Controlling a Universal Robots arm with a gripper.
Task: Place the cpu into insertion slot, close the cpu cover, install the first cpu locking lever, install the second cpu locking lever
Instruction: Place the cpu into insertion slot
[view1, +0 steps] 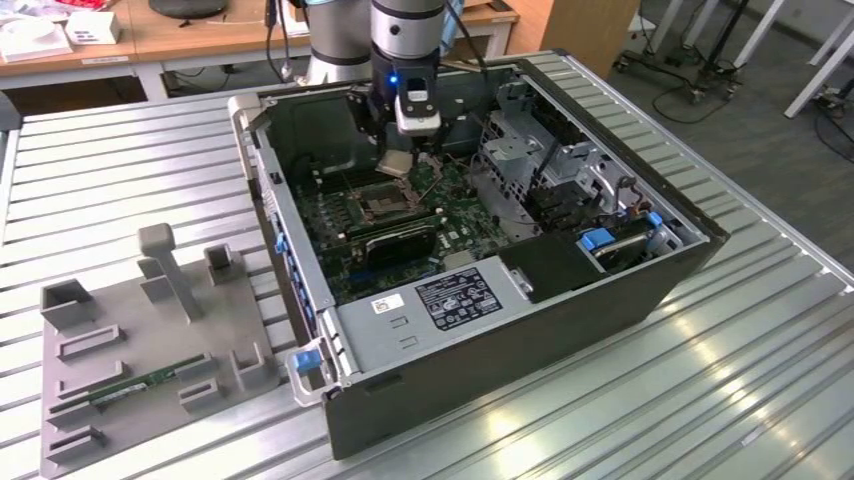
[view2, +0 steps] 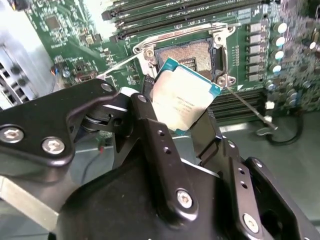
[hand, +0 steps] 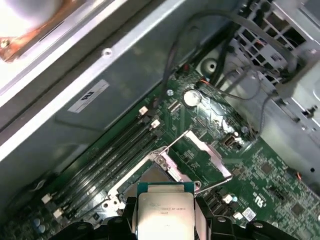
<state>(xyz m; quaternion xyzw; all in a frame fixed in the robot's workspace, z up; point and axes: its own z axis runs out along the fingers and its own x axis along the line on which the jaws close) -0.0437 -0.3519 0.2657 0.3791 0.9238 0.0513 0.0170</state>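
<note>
My gripper (view1: 404, 150) is shut on the cpu (view1: 396, 164), a small square chip with a silvery top, and holds it tilted a little above the motherboard inside the open computer case (view1: 641, 290). In both wrist views the cpu (view2: 186, 95) (hand: 165, 212) sits between the black fingers (view2: 150, 122). The insertion slot (view2: 192, 54) (view1: 378, 206) lies open and bare just beyond the chip. The cpu cover (hand: 216, 162) stands swung up from the socket. Two thin wire locking levers (view2: 120, 64) (view2: 246, 104) stick out on either side of the slot, unlatched.
Memory slots (hand: 107, 152) run beside the socket. Drive cages and cables (view1: 561, 170) fill the case on the exterior view's right. A grey fixture (view1: 147, 340) holding a memory stick (view1: 140, 385) stands on the slatted table at the exterior view's left.
</note>
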